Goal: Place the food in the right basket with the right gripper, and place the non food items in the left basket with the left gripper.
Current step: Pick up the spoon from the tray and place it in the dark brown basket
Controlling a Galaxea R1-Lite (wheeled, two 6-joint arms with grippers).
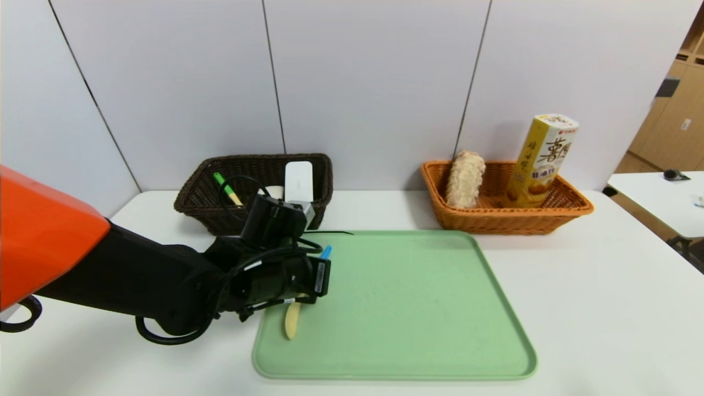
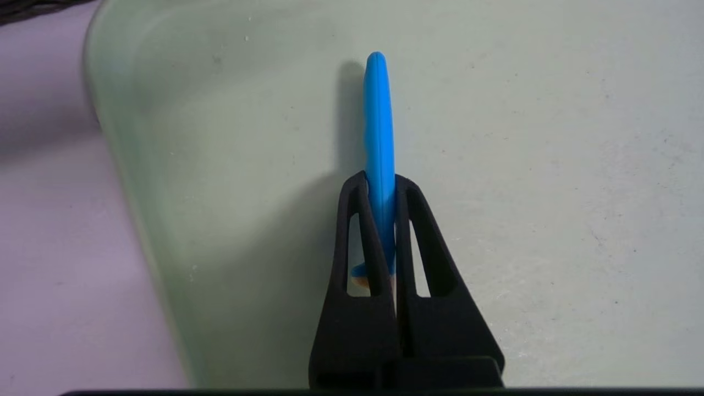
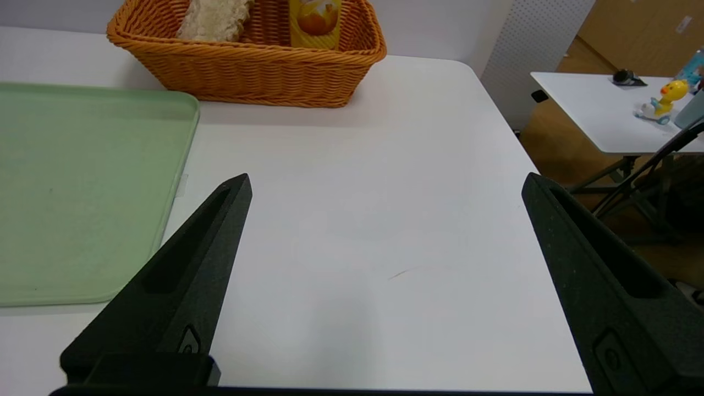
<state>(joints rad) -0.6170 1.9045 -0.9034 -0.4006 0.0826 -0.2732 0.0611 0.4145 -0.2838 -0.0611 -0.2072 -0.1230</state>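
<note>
We see the left gripper (image 2: 379,184) clamped on the blue handle of a yellow spoon (image 2: 379,137), its two black fingers (image 2: 357,242) pressed flat against either side of the handle, low over the green tray (image 2: 550,165). In the head view the spoon's yellow bowl (image 1: 292,322) lies on the tray near its left edge, and the blue tip pokes out beyond the wrist on the far side. The left arm reaches in from the left of the tray, its black forearm and orange shoulder cover above the white table (image 1: 605,286). Behind the tray's far left corner sits the dark brown basket (image 1: 203,198); inside it we can make out the green-handled spoon (image 1: 226,187), a flat white box (image 1: 298,181) leaning against the far wall, and a small pale piece beside it that we cannot identify with certainty. Behind the tray's far right corner stands the orange basket (image 1: 566,206), holding the bread loaf (image 1: 465,179) propped upright and the tall yellow snack carton (image 1: 542,159). The right gripper (image 3: 385,187) hangs over bare table to the right of the tray, its fingers spread wide apart with nothing between them. Farther right of the tray, a second white table (image 3: 599,110) carries a small yellow duck toy (image 3: 663,99).
</note>
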